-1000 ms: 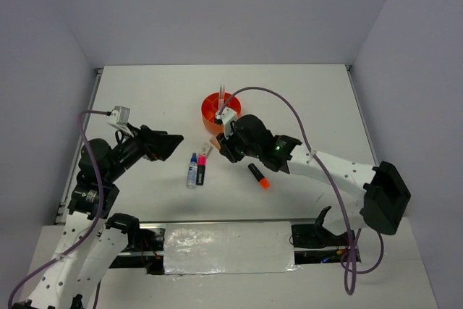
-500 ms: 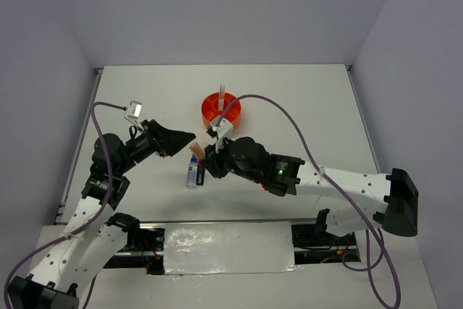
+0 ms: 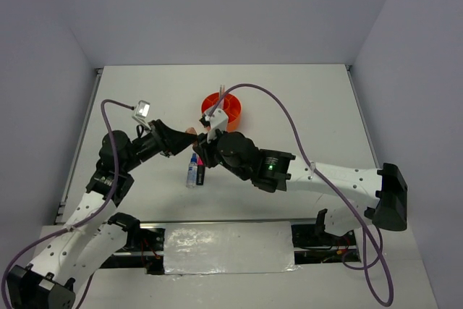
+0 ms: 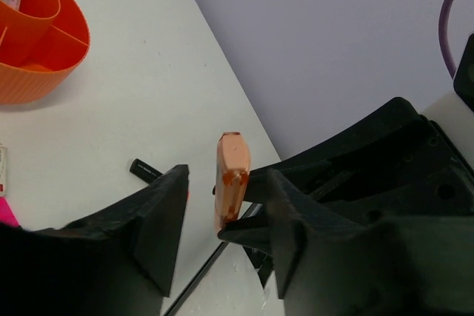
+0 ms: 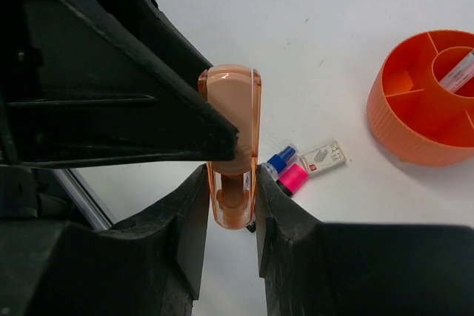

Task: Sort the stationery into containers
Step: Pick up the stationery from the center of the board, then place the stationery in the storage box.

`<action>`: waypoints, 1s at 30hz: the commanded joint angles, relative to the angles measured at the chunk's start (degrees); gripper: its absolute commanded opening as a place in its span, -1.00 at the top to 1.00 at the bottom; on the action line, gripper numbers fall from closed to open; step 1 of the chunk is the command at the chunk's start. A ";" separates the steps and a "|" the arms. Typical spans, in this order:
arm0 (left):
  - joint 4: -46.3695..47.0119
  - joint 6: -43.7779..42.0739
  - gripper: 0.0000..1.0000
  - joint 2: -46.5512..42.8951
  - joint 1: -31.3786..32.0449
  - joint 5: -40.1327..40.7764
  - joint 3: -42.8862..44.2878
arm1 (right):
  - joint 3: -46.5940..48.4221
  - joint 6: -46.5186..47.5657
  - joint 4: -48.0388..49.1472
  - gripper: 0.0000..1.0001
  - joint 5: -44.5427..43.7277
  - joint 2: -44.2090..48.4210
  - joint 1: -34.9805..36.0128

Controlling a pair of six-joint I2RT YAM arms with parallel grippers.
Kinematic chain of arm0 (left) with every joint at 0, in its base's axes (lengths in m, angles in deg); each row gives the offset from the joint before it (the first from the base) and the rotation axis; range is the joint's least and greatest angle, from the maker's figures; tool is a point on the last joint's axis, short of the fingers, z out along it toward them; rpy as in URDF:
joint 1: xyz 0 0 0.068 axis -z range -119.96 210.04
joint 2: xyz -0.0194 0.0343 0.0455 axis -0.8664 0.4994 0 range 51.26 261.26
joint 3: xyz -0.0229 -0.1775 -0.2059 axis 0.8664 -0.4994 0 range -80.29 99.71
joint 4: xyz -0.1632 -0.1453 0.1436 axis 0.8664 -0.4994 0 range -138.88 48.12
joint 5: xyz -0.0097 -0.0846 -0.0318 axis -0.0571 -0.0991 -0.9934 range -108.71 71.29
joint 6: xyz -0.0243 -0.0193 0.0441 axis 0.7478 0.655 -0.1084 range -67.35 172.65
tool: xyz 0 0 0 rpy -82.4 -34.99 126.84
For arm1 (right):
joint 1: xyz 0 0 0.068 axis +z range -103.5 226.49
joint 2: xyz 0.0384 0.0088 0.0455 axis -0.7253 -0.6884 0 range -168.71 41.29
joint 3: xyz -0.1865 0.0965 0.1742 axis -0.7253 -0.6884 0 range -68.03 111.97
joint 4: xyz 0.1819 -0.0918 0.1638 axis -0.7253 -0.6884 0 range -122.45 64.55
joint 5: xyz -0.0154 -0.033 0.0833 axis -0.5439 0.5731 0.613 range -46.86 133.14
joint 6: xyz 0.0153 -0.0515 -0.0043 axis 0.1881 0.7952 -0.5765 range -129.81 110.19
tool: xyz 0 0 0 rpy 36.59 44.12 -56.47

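Observation:
A short peach piece (image 5: 233, 131) hangs above the table, my right gripper (image 5: 231, 212) shut on its lower end. My left gripper (image 4: 224, 186) is open astride the upper end of the peach piece (image 4: 231, 172): a gap remains between it and each finger. From above, both grippers meet at the peach piece (image 3: 192, 132), left of the round orange organiser (image 3: 221, 108). A pen (image 5: 461, 72) stands in its central tube. A blue-capped marker (image 3: 192, 169) and a pink-black highlighter (image 3: 201, 173) lie below the grippers.
A small white box (image 5: 324, 157) lies beside the marker and highlighter. A black-ended highlighter (image 4: 147, 170) lies on the table under the right arm. The right arm (image 3: 289, 170) stretches across the table's middle. Grey walls close the table in on three sides.
My left gripper has swung right to the peach piece and its jaws have narrowed around it. The right arm carried the piece leftward, away from the organiser.

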 commanded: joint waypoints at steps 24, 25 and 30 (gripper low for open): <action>7.61 -37.03 1.00 45.25 -8.45 -5.83 37.04 | -21.44 -2.30 -1.23 -0.99 8.71 31.56 -8.80; 10.96 -38.17 1.00 47.70 -8.98 -10.40 38.45 | -21.53 -2.30 -2.63 -0.99 8.89 33.05 -8.80; -0.95 -49.59 1.00 64.59 -9.25 -18.08 57.76 | -23.28 -3.01 -10.38 -0.99 11.17 42.90 -8.80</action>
